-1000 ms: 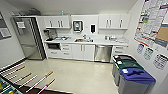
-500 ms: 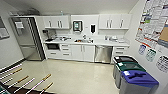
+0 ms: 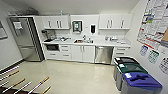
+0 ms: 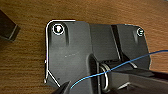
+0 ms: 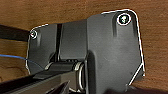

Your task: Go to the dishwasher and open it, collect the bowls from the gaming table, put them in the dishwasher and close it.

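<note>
The dishwasher (image 3: 103, 55) has a brushed steel front. It stands shut under the white counter (image 3: 100, 43) at the far wall, right of the sink cabinets. The bowls are out of view and the gaming table is partly in view. In both wrist views a dark robot plate hangs over a brown wood-grain surface (image 4: 22, 65) (image 5: 50, 12), and a thin blue cable (image 4: 120, 65) crosses the left one.
A steel fridge (image 3: 25, 38) stands far left. Three bins (image 3: 136, 80) line the right wall under posters. Table-football rods with wooden handles (image 3: 22, 83) jut in at the lower left. Pale floor (image 3: 75, 75) stretches ahead. A black oven (image 3: 52, 47) sits under the counter.
The whole head picture has shifted a little as the camera moved nearer the kitchen. Nothing in the room has moved.
</note>
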Robot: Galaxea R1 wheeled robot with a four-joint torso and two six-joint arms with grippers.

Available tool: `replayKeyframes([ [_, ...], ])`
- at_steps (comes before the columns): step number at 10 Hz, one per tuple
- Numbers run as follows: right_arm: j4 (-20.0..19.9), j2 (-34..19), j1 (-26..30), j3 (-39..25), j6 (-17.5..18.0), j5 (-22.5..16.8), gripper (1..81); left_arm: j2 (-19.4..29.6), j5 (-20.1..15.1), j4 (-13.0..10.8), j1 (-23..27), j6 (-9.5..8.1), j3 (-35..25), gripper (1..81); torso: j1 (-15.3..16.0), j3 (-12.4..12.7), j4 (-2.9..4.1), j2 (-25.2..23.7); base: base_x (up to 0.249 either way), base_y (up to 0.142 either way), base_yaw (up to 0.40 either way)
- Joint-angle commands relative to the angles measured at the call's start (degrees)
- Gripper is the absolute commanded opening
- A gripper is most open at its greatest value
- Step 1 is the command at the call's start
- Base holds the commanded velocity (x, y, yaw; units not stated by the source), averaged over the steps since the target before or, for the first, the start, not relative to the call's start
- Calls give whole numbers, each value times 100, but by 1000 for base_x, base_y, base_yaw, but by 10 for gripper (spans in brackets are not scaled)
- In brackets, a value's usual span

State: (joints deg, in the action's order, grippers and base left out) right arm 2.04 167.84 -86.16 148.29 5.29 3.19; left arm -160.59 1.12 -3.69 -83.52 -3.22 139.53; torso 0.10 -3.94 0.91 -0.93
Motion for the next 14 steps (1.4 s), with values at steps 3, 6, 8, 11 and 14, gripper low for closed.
replayKeyframes([
  [3,86,-20,270,-11,-28,-302,811,114,-306,-44,252,14,-31,811,2,0,0,0,115,0,0],
  [6,86,-2,262,-11,-28,-302,811,114,-306,-44,252,14,-31,811,2,0,0,0,115,0,0],
  [8,87,33,261,-11,-28,-302,811,123,-306,-44,252,14,-31,811,0,0,0,0,115,0,0],
  [11,95,42,244,-11,-37,-302,811,96,-306,-44,235,14,-31,811,0,0,0,0,115,0,0],
  [14,95,33,235,-3,-37,-302,811,88,-297,-53,209,14,-31,811,2,0,0,0,115,0,0],
])
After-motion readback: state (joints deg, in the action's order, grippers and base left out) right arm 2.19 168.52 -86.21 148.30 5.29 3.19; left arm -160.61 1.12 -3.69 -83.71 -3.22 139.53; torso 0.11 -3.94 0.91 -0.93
